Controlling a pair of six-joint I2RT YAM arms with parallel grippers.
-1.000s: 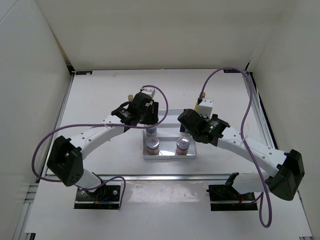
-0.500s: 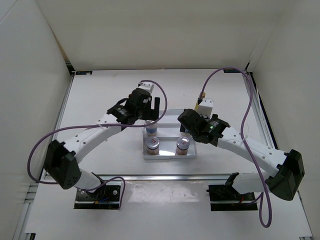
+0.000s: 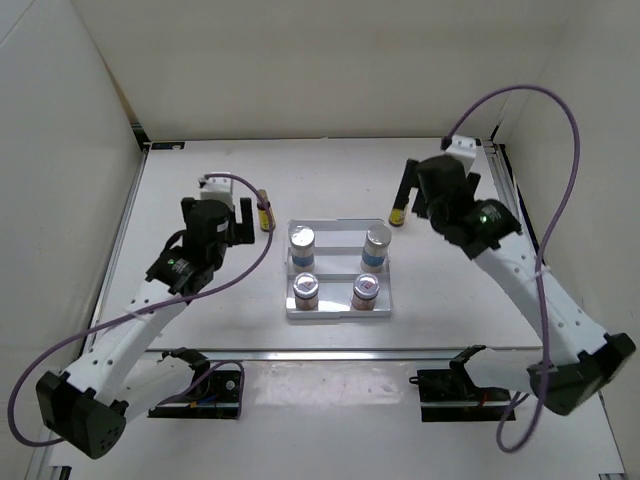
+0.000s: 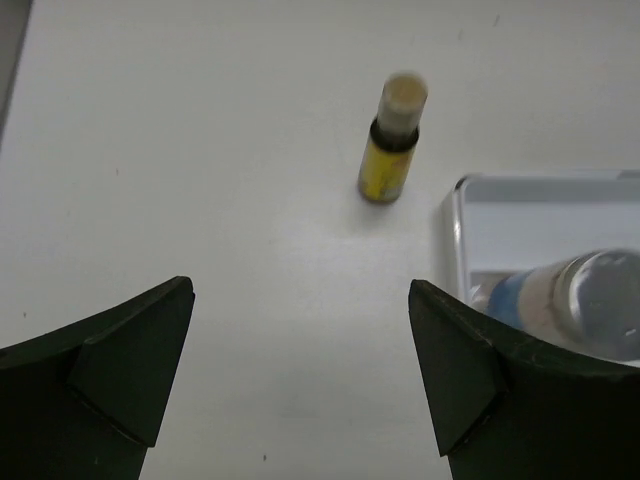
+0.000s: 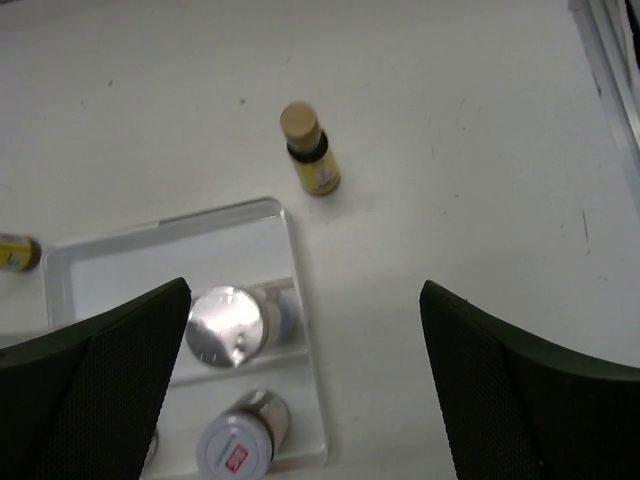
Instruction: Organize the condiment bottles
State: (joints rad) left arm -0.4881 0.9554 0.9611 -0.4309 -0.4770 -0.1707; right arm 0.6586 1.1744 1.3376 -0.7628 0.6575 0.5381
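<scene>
Top view: a white tray (image 3: 338, 222) sits mid-table (image 3: 330, 170), between the two arms. Four silver-lidded jars stand in it, in two rows of two.
- Back row: left blue jar (image 3: 302, 240), right blue jar (image 3: 376, 243).
- Front row: left pink jar (image 3: 305, 290), right pink jar (image 3: 366, 290).
- The jars in each row stand apart from each other. The back and front rows look separate too, though the top view is too coarse to be sure.

Two brown bottles are outside the tray, on the bare table.
- Left brown bottle (image 3: 265, 212): just beside the tray's back-left corner, not touching it. The left wrist view shows it upright, with a tan cap on top and a yellow label.
- Right brown bottle (image 3: 397, 214): just off the back-right corner, upright, apart from the rim.

Left gripper (image 4: 300, 305): jaws wide apart, nothing between them. It hangs over the table to the left of the tray. The left brown bottle is ahead of it, well apart from the fingertips.

Right gripper (image 5: 305, 295): jaws spread wide, empty. It hangs by the tray's back-right corner. The right brown bottle is beyond the fingertips, untouched.

Right wrist view: the right pink jar's lid carries a small red mark. The print is too small to read.
</scene>
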